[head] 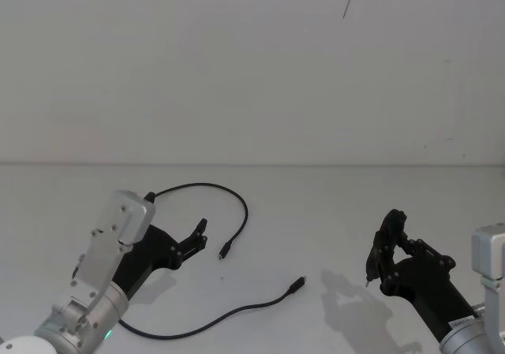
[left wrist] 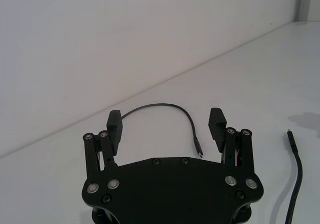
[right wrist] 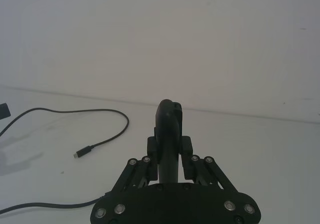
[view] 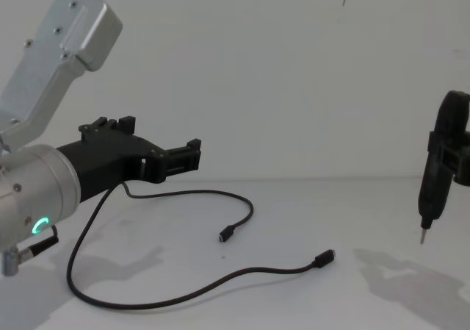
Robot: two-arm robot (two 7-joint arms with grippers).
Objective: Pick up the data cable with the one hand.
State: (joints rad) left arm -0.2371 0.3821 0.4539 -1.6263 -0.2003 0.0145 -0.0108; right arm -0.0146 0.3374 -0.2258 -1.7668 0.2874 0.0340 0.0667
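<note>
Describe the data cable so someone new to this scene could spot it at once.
Start at the white table, then look beside the left gripper, whose jaws stand open. The data cable lies loose there, a long thin black cord curving across the surface. Unlike the rigid slim black tool in the right gripper, it is flexible and ends in small plugs.

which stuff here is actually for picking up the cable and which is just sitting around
For the job: data cable, lying on the table; left gripper, open, above it.
Lying about: right gripper, shut on slim black tool, off to the right.
</note>
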